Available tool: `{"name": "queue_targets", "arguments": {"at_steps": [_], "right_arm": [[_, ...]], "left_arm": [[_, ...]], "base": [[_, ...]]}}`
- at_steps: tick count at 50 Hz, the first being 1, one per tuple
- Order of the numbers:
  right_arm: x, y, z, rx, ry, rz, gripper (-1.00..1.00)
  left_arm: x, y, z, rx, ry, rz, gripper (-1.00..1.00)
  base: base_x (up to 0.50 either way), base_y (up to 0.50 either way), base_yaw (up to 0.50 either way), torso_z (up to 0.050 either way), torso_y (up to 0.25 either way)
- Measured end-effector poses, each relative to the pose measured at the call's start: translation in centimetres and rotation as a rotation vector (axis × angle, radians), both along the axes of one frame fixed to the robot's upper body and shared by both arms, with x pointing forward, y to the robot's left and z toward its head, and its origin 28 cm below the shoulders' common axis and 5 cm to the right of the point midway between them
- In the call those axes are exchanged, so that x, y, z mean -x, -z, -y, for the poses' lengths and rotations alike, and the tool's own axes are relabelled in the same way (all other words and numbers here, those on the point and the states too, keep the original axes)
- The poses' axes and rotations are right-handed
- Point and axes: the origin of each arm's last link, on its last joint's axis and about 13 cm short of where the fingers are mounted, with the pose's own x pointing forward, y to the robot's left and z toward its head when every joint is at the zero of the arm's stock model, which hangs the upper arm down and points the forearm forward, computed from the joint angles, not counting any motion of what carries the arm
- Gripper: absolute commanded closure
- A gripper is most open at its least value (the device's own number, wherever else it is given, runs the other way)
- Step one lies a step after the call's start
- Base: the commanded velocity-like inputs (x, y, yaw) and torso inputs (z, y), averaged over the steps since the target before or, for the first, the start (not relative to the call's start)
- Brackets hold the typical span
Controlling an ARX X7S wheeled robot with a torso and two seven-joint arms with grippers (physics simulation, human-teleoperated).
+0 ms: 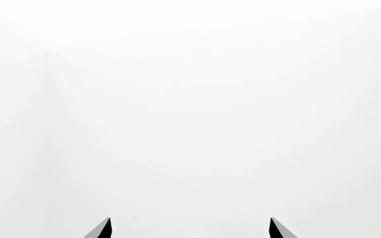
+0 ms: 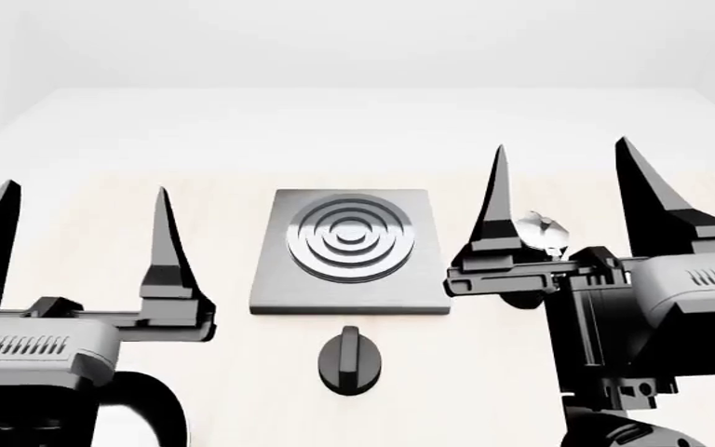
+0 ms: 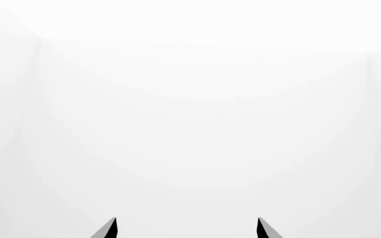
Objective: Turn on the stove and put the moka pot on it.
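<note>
Both tools are raised with their fingers spread wide apart and nothing between them: the left tool (image 2: 78, 237) hangs left of the stove (image 2: 347, 250), the right tool (image 2: 569, 200) to its right. The knob (image 2: 349, 358) sits on the tabletop (image 2: 122, 200) just in front of the slab. The moka pot (image 2: 539, 233) stands right of the stove, mostly hidden behind the right tool. Lowering that tool blind risks tipping the narrow pot, since its handle side cannot be seen.

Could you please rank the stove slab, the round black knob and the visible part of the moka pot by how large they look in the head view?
1. stove
2. knob
3. moka pot, mostly hidden behind the right gripper, so its true rank is unsure.
</note>
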Motion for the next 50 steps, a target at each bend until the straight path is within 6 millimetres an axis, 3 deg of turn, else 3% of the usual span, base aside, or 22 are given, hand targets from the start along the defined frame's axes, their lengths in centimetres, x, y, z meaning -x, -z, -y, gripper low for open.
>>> {"name": "queue_targets", "arguments": {"at_steps": [11,30,50], "right_arm": [[0.2,-0.3,-0.1,-0.001,-0.005,0.009,-1.00],[0.4,-0.5,-0.1,-0.005,-0.011,0.014,-1.00],[0.4,-0.7,-0.1,-0.005,-0.016,0.016,-1.00]], "left_arm": [[-2.0,1.8,0.5,0.039,0.068,-0.154,-1.00],[-5.5,6.8,1.5,0.099,0.188,-0.450,-1.00],[-6.7,10.7,3.3,0.108,0.282,-0.622,-1.00]], "base": [[0.00,0.00,0.00,0.000,0.000],[0.00,0.00,0.00,0.000,0.000],[0.00,0.00,0.00,0.000,0.000]]}}
